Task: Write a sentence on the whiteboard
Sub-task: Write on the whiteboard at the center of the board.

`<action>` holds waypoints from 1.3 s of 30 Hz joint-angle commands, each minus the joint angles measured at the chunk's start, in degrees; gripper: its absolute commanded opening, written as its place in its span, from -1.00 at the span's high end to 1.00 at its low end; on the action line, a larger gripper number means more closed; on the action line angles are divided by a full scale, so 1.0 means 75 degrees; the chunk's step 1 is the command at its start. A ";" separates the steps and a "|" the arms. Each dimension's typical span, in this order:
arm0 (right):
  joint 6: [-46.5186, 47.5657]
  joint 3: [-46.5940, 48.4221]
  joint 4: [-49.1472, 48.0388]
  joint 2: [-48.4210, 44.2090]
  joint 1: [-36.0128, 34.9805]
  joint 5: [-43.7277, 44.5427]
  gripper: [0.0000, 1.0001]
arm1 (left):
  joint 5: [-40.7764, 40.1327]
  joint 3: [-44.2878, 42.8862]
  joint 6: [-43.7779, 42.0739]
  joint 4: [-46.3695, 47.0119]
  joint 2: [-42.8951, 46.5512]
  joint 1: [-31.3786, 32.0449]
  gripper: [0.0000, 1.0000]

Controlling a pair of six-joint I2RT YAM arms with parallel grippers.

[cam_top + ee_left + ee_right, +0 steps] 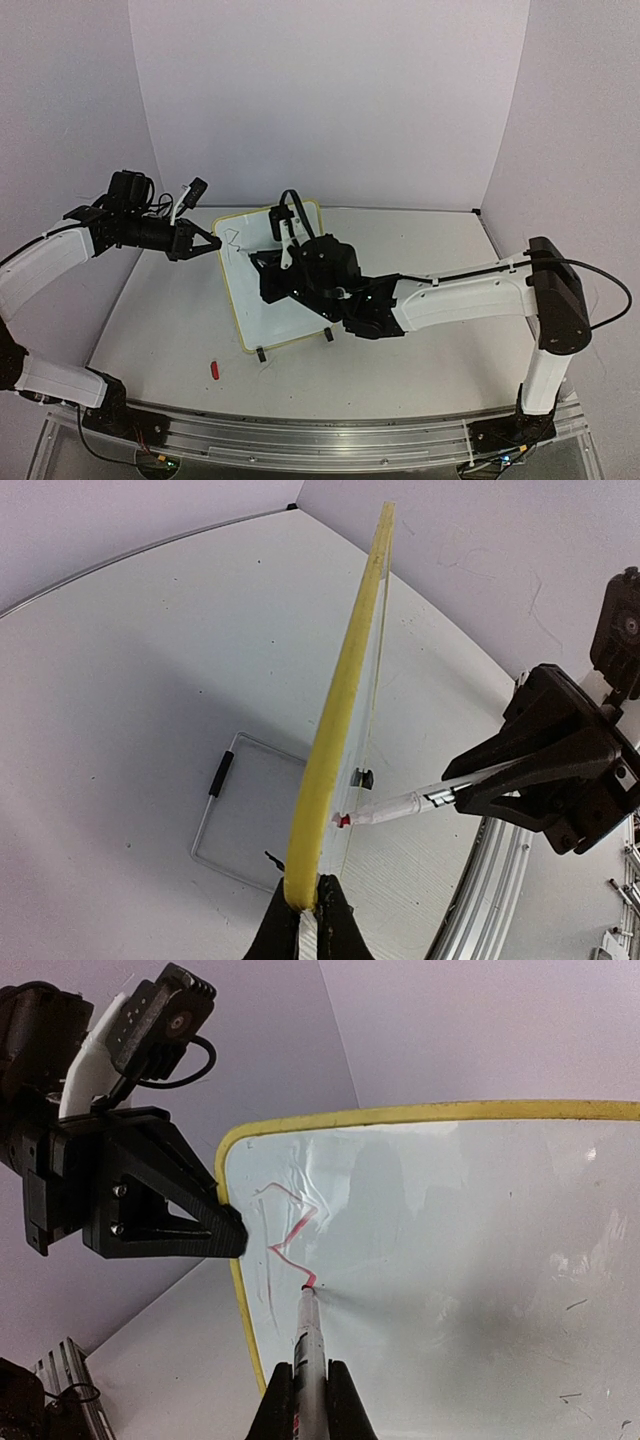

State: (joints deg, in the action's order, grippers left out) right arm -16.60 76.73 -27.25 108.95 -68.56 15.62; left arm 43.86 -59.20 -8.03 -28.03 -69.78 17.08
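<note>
- While the writing has barely begun, the left arm's fingers (208, 243) are pinched fully together on the left edge of the board's yellow rim, bracing it.
- Near the front of the pale tabletop (150, 330), a small red pen cap (215, 370) lies just to the left of the board's feet and clear of them.
- The small rectangular white whiteboard (262, 322), with its thin yellow rim and two black feet, stands propped about mid-tabletop between the two arms.
- By its upper left corner is a single red zigzag stroke (288, 1222). This is at most the start of a first letter, with no readable word yet. The rest of the face is bare but for faint smudges.
- The slim white marker (310, 1330) has its red tip touching the face at the stroke's lower end.
- The right arm's fingers (307, 1395) are closed tight on the marker's barrel.
- By my reading, nearly the whole sentence is left to write.
</note>
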 commanded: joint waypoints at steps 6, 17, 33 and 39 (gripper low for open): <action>0.0038 0.0214 0.0270 0.0265 0.0062 -0.0247 1.00 | -0.0340 0.0090 -0.0262 -0.0115 -0.0008 0.0005 1.00; 0.0103 0.0488 0.0264 0.0477 0.0024 -0.0435 1.00 | -0.0328 0.0079 -0.0253 -0.0095 -0.0021 -0.0002 1.00; -0.0001 -0.0744 -0.0095 -0.1048 -0.0026 -0.1528 1.00 | -0.0376 0.0102 -0.0255 -0.0114 0.0006 -0.0004 1.00; -0.0049 -0.1113 0.0207 -0.1609 0.0039 -0.1948 1.00 | -0.0398 0.0130 -0.0251 -0.0118 0.0037 -0.0002 1.00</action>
State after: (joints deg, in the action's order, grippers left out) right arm -16.61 69.05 -25.51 100.86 -68.74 4.23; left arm 44.05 -59.20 -8.08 -28.03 -69.78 17.08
